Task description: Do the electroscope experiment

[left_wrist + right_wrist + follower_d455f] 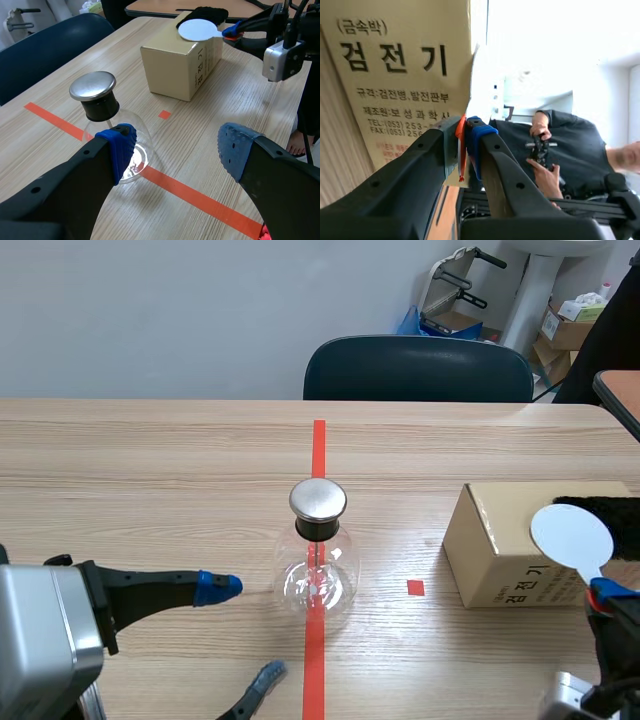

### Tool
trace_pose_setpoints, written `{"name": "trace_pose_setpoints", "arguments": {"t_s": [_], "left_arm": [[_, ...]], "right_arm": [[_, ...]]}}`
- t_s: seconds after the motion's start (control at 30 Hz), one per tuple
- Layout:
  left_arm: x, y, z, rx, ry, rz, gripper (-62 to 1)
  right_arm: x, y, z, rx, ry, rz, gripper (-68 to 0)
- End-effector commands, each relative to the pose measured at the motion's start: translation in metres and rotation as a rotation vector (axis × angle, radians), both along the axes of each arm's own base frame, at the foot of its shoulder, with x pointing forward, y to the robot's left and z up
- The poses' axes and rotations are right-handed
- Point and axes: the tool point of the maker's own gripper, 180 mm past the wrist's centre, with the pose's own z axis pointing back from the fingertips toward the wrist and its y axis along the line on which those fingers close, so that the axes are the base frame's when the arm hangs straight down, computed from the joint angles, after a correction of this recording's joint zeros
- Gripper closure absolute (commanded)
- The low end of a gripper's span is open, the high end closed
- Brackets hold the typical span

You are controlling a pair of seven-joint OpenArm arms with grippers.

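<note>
Gripping the thin orange handle [461, 147] of a white disc [570, 534] between its closed pads, the right pincer [465, 131] holds the disc over the top of a cardboard box [495, 550] on the right side of the desk [150, 470], just beside a black cloth [612, 512] lying on that box. The left pincer [177, 150] is open, well above the desk, with one blue pad [119, 148] close beside the glass electroscope flask [318, 575]. The flask stands upright on the orange tape line [318, 445] at the desk's middle, topped by a round metal cap [318, 499], apart from the box.
</note>
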Motion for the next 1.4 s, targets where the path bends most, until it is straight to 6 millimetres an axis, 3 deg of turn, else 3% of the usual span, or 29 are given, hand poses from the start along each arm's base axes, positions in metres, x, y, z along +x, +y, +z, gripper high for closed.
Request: {"name": "trace_pose_setpoints", "arguments": {"t_s": [0.0,0.1,0.17,0.33,0.4,0.47,0.57,0.63,0.7,0.8,0.87,0.93,1.03,1.1,1.13,1.27,1.37], "left_arm": [[0.0,-0.004,0.01,-0.039,-0.013,-0.003,-37.7],[0.0,-0.004,0.01,-0.039,-0.013,-0.003,-37.7],[0.0,-0.004,0.01,-0.039,-0.013,-0.003,-37.7],[0.0,-0.004,0.01,-0.038,-0.013,-0.003,-37.7],[0.0,-0.004,0.01,-0.038,-0.013,-0.003,-37.7],[0.0,-0.004,0.01,-0.038,-0.013,-0.003,-37.7],[0.0,-0.004,0.01,-0.038,-0.013,-0.003,-37.7],[0.0,-0.004,0.01,-0.038,-0.013,-0.003,-37.7],[0.0,-0.004,0.01,-0.038,-0.013,-0.003,-37.7],[0.0,-0.004,0.009,-0.036,-0.011,-0.002,-37.7],[0.0,-0.004,0.009,-0.036,-0.011,-0.002,-37.7],[0.0,-0.004,0.009,-0.036,-0.011,-0.002,-37.7],[0.0,-0.004,0.009,-0.036,-0.011,-0.002,-37.7],[0.0,-0.004,0.009,-0.036,-0.011,-0.002,-37.7],[0.0,-0.004,0.009,-0.036,-0.011,-0.002,-37.7],[0.0,-0.004,0.009,-0.035,-0.011,-0.002,-37.7],[0.0,-0.004,0.009,-0.035,-0.011,-0.002,-37.7]], "right_arm": [[0.003,-0.022,0.012,-0.042,-0.057,-0.101,-1.0],[0.002,-0.055,0.014,-0.053,-0.066,-0.281,-1.0],[0.001,-0.058,0.015,-0.063,-0.065,-0.286,-1.0],[0.0,-0.008,0.011,-0.052,-0.047,0.003,-1.0],[-0.001,-0.003,0.01,-0.048,-0.047,0.03,-1.0],[0.001,-0.016,0.013,-0.048,-0.057,-0.045,-1.0],[0.002,-0.05,0.015,-0.057,-0.069,-0.242,-1.0],[0.001,-0.058,0.016,-0.064,-0.071,-0.281,-1.0],[0.002,-0.046,0.015,-0.064,-0.065,-0.212,-1.0],[0.001,-0.013,0.012,-0.054,-0.053,-0.024,-1.0],[-0.001,-0.003,0.011,-0.05,-0.052,0.027,-1.0],[0.001,-0.013,0.013,-0.046,-0.059,-0.031,-1.0],[0.002,-0.051,0.016,-0.055,-0.072,-0.246,-1.0],[0.001,-0.059,0.016,-0.064,-0.072,-0.287,-1.0],[0.001,-0.056,0.016,-0.066,-0.071,-0.268,-1.0],[0.001,-0.015,0.012,-0.055,-0.055,-0.034,-1.0],[0.001,-0.015,0.013,-0.046,-0.058,-0.043,-1.0]]}}
